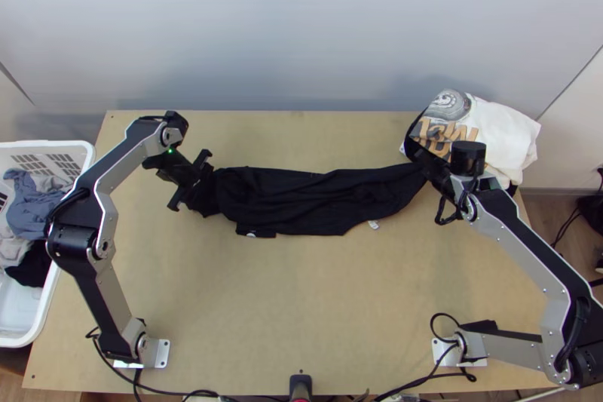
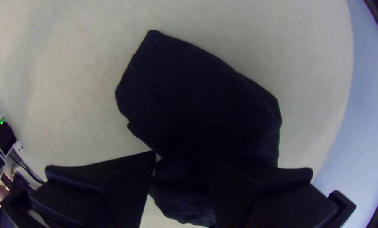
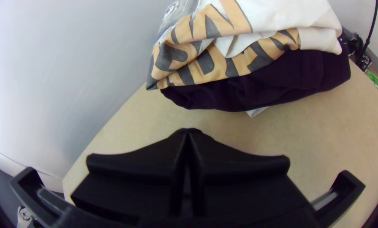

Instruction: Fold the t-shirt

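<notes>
One black t-shirt [image 1: 316,198] is lying as a bunched strip between left gripper [image 1: 191,182] and right gripper [image 3: 189,131], its long axis running from one to the other. Left is standing released over its wider end, cloth showing between the spread fingers; right is clenching, apparently grasping the tapering end. Black-on-black is obscuring that pinch and the inner layers.

Near-side table [image 1: 324,311] lies open between 2 arms [image 1: 113,293], while a clothes stack [image 1: 501,134] blocks the far right corner.
</notes>
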Controlling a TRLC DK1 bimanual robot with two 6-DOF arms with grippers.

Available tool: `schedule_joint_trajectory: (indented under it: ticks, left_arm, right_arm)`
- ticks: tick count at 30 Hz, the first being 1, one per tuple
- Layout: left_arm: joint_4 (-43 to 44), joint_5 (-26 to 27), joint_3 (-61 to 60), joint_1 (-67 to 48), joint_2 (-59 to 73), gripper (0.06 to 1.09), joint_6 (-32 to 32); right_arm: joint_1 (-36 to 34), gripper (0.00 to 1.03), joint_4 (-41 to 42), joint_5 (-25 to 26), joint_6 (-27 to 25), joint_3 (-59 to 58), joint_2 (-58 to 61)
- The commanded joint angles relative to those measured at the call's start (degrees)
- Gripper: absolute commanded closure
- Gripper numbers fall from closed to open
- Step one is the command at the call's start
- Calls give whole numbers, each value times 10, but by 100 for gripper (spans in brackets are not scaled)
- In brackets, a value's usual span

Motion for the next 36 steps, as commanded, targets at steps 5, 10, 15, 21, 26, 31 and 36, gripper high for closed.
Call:
schedule_joint_trajectory:
  ticks: [5, 10, 15, 21, 26, 31, 36]
  left_arm:
    - [0, -65, 32, -22, 16, 105, 36]
    - [20, -71, 37, 15, 19, 105, 72]
    - [24, -74, 77, 95, 21, 105, 87]
    - [21, -73, 188, 198, 8, 105, 101]
    - [23, -73, 244, 231, -29, 105, 131]
    - [27, -73, 246, 226, -54, 105, 147]
    - [35, -73, 241, 206, -36, 105, 149]
  right_arm:
    - [-1, 100, 0, 1, 0, -1, -4]
    - [0, 100, 0, 1, 0, -2, -4]
    - [-1, 100, 0, 2, 0, 0, -4]
    - [-14, 100, 1, 2, -8, 6, -5]
    - [-18, 100, 17, 3, -32, 16, -8]
    - [-26, 100, 23, 3, -33, 29, -6]
    - [-23, 100, 29, 5, -33, 31, -2]
